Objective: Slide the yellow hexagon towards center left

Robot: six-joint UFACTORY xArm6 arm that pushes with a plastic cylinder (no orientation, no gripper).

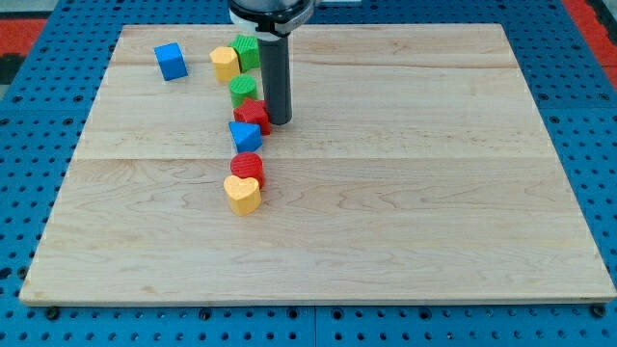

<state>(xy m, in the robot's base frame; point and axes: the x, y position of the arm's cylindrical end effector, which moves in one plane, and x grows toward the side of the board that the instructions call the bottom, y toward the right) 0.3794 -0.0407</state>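
Note:
The yellow hexagon (225,64) sits near the view's top, left of centre, touching a green block (248,49) on its right. My tip (278,120) rests on the board below and right of the hexagon. It is right next to a red block (253,114); whether they touch I cannot tell. The rod rises from the tip and hides part of the green block's right side.
A blue cube (171,61) lies left of the hexagon. A column runs down from it: green cylinder (243,90), the red block, blue triangle (245,135), red cylinder (247,167), yellow heart (243,194). The wooden board (434,193) lies on a blue perforated surface.

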